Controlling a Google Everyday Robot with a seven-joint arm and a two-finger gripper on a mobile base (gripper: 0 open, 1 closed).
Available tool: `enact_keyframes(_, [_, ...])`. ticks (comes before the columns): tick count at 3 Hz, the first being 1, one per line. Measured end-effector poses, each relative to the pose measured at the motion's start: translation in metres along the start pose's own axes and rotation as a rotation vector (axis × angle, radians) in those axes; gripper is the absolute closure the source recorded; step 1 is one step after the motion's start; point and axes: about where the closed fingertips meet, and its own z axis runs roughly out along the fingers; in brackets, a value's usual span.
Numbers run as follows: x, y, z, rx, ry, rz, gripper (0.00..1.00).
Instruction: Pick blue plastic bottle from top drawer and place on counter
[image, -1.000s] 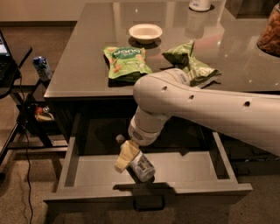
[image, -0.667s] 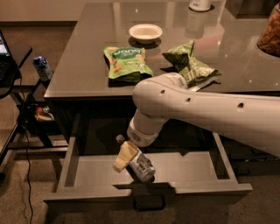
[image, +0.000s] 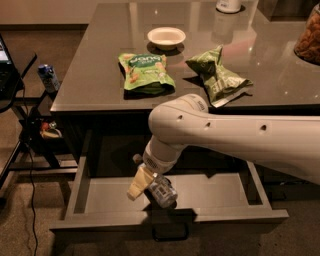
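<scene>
Grasp step, inside the open top drawer (image: 220, 194). The tool (image: 146, 188) is low at 6 o'clock of the view, right against the blue plastic bottle (image: 163, 193), which lies tilted near the drawer's front wall. Can't tell whether the tool is clamped on it or just touching. If gripped, the next move is to lift straight up over the drawer rim, then go toward 12 o'clock onto bare tabletop (image: 95, 75), short of the green snack bags (image: 145, 74).

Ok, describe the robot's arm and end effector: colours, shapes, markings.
The arm is a thick, smooth, glossy white tube with a rounded elbow and small dark round dimples. The wrist is a ribbed white cylinder. The end effector, down in the wide shallow grey drawer, is pale cream-yellow. No cables show on the arm.
</scene>
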Motion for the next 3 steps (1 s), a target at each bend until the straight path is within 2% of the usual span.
enact_keyframes(3, [-0.001,-0.016,0.037,0.056,-0.002,0.002,0.00])
